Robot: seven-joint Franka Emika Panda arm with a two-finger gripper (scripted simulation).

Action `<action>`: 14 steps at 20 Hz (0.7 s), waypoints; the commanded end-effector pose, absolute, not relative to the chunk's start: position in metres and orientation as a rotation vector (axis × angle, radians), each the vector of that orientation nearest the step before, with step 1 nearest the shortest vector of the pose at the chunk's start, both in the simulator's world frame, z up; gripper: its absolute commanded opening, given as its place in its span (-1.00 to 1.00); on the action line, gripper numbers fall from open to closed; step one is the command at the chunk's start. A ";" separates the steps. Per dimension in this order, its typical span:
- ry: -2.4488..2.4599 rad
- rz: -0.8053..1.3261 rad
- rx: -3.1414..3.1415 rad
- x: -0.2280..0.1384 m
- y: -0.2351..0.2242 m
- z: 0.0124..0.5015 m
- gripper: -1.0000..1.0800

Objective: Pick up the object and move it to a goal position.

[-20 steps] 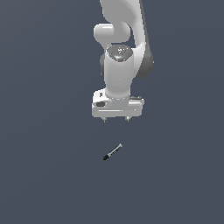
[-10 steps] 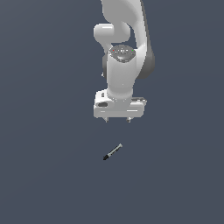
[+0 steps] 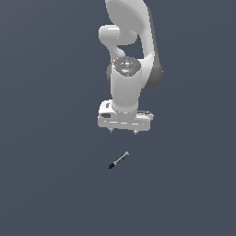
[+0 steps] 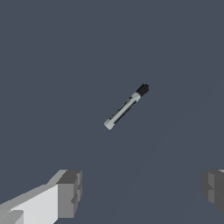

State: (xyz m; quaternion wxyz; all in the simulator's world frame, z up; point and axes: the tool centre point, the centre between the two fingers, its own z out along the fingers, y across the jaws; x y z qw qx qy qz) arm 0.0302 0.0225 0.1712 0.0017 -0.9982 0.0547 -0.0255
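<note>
Exterior view: tool [image 3: 124, 132] hangs above the table [image 3: 46, 184], stick [image 3: 118, 160] lying below it, untouched. Wrist view shows the fingers [image 4: 70, 192] spread wide apart, empty, plus the stick's [image 4: 126, 107] black end and lighter tip.

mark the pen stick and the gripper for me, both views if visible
pen stick [image 3: 118, 160], exterior view, mid-shaft
pen stick [image 4: 126, 107], wrist view, grey shaft
gripper [image 3: 124, 132], exterior view, between fingertips
gripper [image 4: 140, 192], wrist view, gap between open fingers
</note>
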 end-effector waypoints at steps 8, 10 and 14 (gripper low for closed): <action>0.564 -0.048 -3.077 0.055 0.016 0.139 0.92; 0.655 -0.041 -3.058 0.061 0.015 0.130 0.92; 0.834 -0.028 -3.015 0.071 0.012 0.114 0.92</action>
